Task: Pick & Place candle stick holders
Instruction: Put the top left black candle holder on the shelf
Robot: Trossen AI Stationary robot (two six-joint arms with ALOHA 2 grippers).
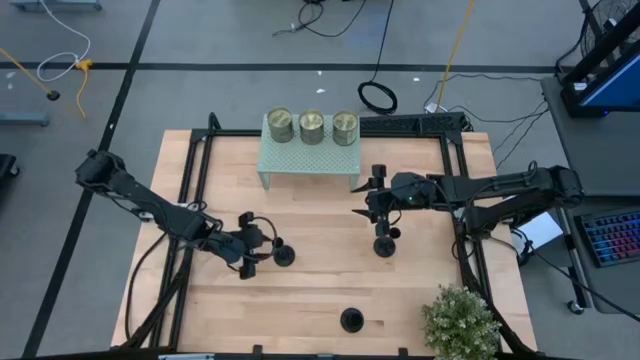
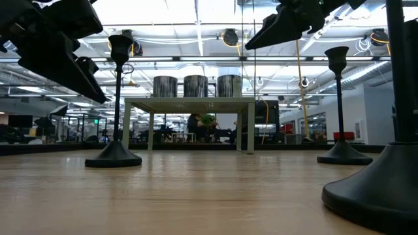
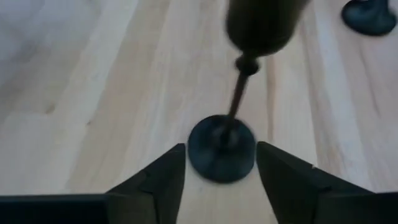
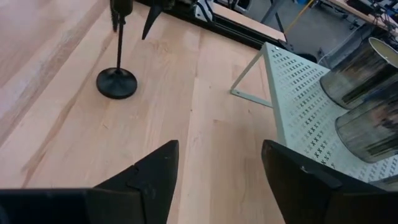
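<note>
Left gripper, fingers apart, sits just beside a candle stick holder standing upright on the wooden table. Right gripper, fingers apart and empty, hovers near a second holder. A third holder stands near the table's front edge, beside a potted plant.

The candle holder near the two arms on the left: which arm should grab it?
The left arm, probably. Its open left pincer is already close to that candle holder, whose base sits beyond the fingers. The right pincer hangs open near the green shelf, farther off.
</note>
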